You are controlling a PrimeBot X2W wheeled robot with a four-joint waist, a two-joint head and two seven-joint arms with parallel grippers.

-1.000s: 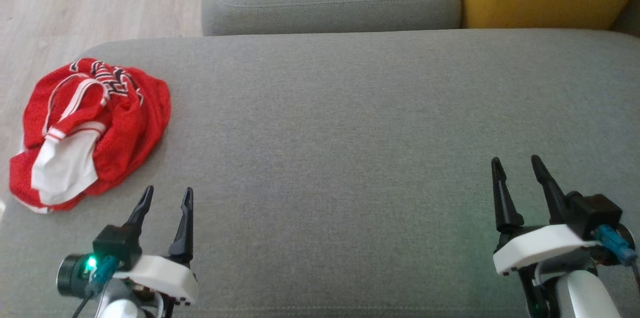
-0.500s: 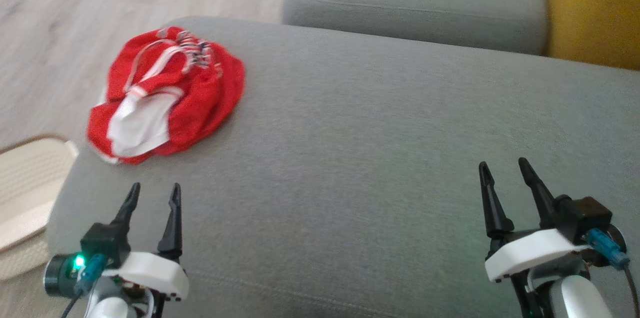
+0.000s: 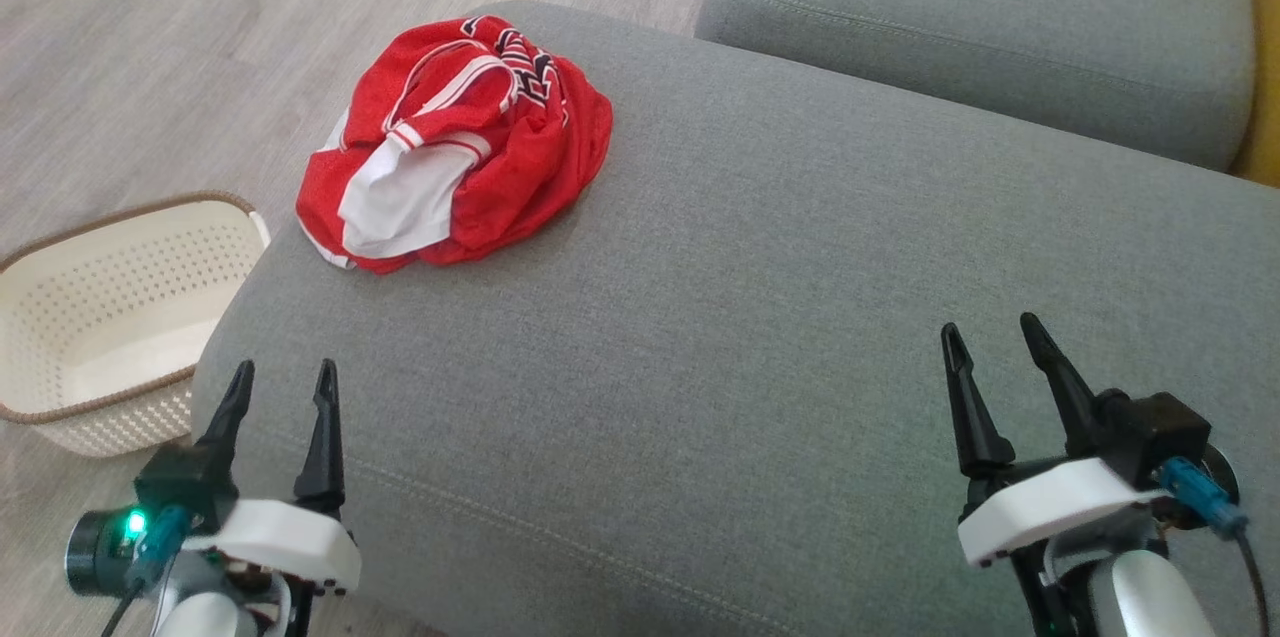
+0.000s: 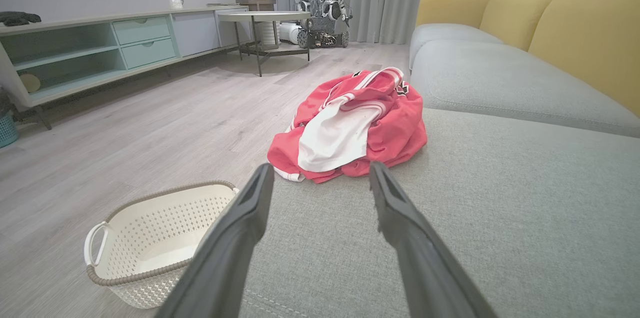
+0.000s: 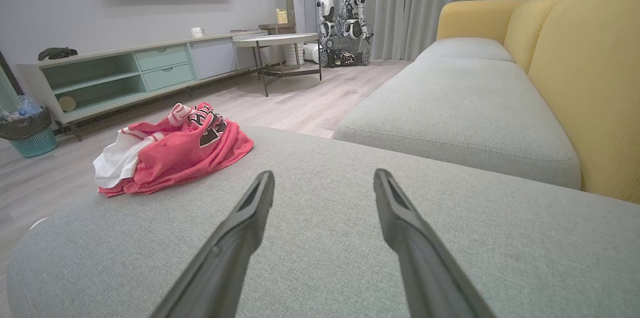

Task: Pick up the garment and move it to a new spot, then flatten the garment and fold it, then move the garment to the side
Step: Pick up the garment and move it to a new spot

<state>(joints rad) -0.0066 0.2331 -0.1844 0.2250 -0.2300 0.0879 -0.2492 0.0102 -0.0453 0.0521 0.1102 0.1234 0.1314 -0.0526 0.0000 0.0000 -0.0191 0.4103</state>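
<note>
The left gripper (image 3: pixel 284 369) is recorded at the near left, fingers parted and nothing held. The right gripper (image 3: pixel 988 325), at the near right, is likewise parted and holds nothing. Both are poised above the grey sofa seat (image 3: pixel 760 317). The red and white garment (image 3: pixel 470 147) is found crumpled at the seat's far left end, well apart from both grippers. A cream perforated basket (image 3: pixel 110 287) is noted on the wooden floor (image 3: pixel 150 67), left of the seat.

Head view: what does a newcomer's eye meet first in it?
A crumpled red and white garment lies near the far left corner of the grey sofa seat. A white basket stands on the floor to the seat's left. The left gripper and right gripper are open and empty at the near edge.
</note>
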